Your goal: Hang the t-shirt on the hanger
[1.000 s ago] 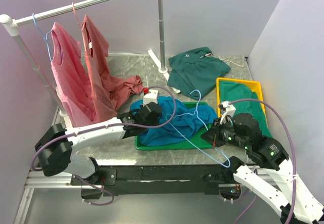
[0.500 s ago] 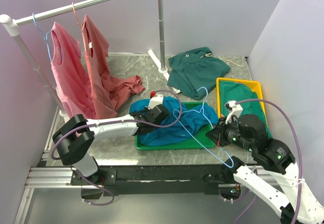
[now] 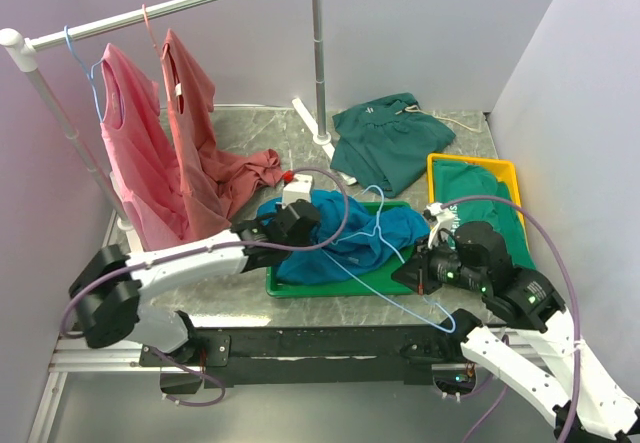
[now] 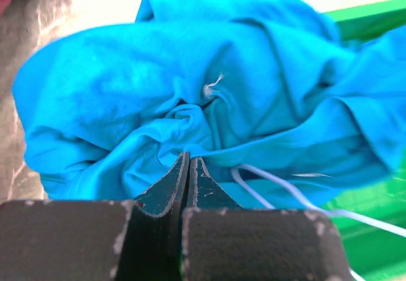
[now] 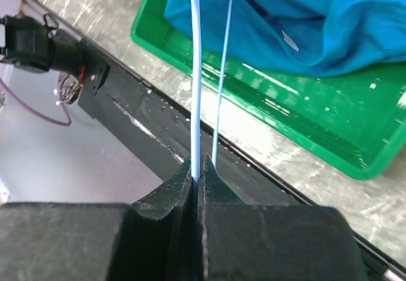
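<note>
The teal-blue t-shirt [image 3: 335,235] lies bunched in a green tray [image 3: 330,288] at the table's front. My left gripper [image 3: 303,227] is at the shirt's left side. In the left wrist view its jaws [image 4: 189,158] are pressed together, with the ribbed edge of the t-shirt [image 4: 127,103] caught at their tips. The light-blue wire hanger [image 3: 378,213] lies tilted across the shirt, and one wire runs down past the tray's front. My right gripper [image 3: 415,275] is shut on that wire. The right wrist view shows the hanger [image 5: 196,91] pinched between the jaws [image 5: 198,160].
A yellow tray [image 3: 440,163] at the right holds a dark green shirt. Another dark green shirt [image 3: 385,138] lies behind the green tray. A rack [image 3: 180,3] at the back left carries pink tops [image 3: 135,153]. Its right post [image 3: 318,63] stands behind the trays.
My left gripper has shut on the t-shirt's edge. The hanger and my right gripper have shifted slightly left and forward.
</note>
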Robot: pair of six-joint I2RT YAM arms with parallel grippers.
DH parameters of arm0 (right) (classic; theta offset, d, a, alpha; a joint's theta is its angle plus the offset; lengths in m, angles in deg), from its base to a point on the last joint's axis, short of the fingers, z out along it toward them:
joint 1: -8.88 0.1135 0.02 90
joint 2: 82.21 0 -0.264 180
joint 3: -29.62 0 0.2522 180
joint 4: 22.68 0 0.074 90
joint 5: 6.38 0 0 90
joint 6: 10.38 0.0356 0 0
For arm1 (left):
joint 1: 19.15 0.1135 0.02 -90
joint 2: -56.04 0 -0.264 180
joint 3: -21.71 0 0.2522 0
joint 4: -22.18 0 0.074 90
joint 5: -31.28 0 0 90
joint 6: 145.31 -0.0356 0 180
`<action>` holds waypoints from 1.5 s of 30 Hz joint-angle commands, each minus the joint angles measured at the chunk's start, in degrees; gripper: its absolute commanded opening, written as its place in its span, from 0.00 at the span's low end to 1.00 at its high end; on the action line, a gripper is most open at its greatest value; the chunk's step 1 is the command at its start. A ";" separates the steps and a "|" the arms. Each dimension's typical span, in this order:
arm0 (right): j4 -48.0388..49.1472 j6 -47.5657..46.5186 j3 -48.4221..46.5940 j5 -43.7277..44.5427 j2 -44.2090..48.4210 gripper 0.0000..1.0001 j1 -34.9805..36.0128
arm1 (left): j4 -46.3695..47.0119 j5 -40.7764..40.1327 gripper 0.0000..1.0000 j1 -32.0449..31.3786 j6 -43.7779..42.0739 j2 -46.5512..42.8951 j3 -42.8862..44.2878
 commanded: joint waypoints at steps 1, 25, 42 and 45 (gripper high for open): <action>6.92 -1.10 1.37 -6.02 -0.85 0.00 0.35 | 1.12 2.17 0.01 -0.03 -3.26 -4.91 -0.74; 22.03 2.07 3.48 -3.83 -1.03 0.00 4.13 | 5.68 7.36 0.01 -2.49 -13.89 -20.12 -4.87; 42.24 2.68 10.41 1.36 -3.66 0.00 13.80 | 6.83 10.80 0.01 -4.60 -18.20 -24.08 -0.48; 46.99 2.42 13.75 2.23 -4.37 0.00 14.07 | 4.98 7.63 0.01 -4.60 -16.97 -25.04 -0.12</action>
